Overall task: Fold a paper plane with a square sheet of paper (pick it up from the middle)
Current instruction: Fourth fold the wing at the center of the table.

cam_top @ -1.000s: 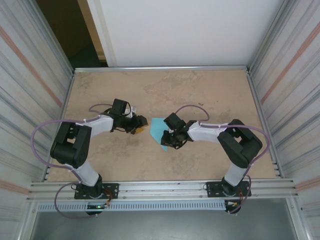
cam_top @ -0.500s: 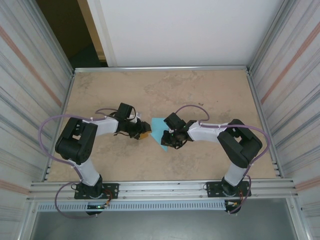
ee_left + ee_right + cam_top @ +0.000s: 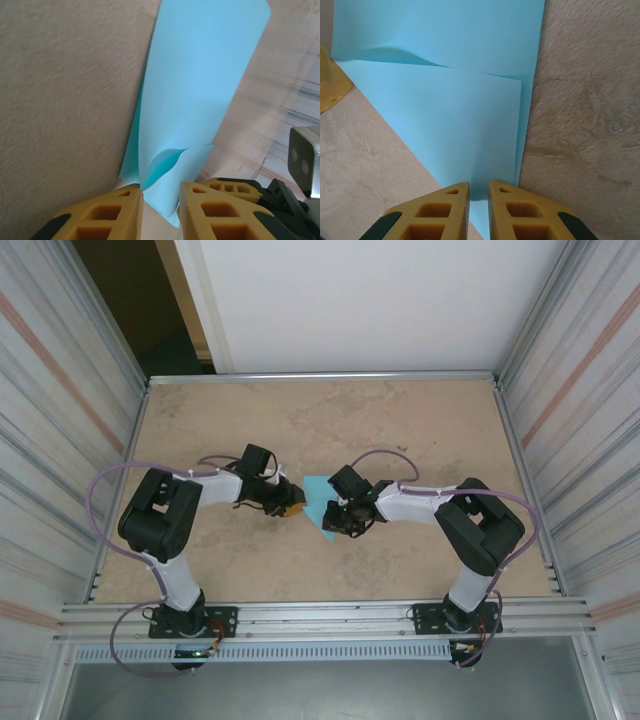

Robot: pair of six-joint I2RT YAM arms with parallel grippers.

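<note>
- Since the left arm slid right, left jaws straddle the sheet's [image 3: 314, 498] raised left edge, narrowed but not yet closed.
- Right jaws nearly shut at its right edge; grip unclear.

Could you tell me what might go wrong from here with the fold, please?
The sheet of paper has a corner curling up right at the parted fingers of the left hand; closing there could crumple it or set a stray crease. The right hand sits at just one corner, so a tug might slide the sheet and skew the fold. The two hands are close and could bump.
</note>
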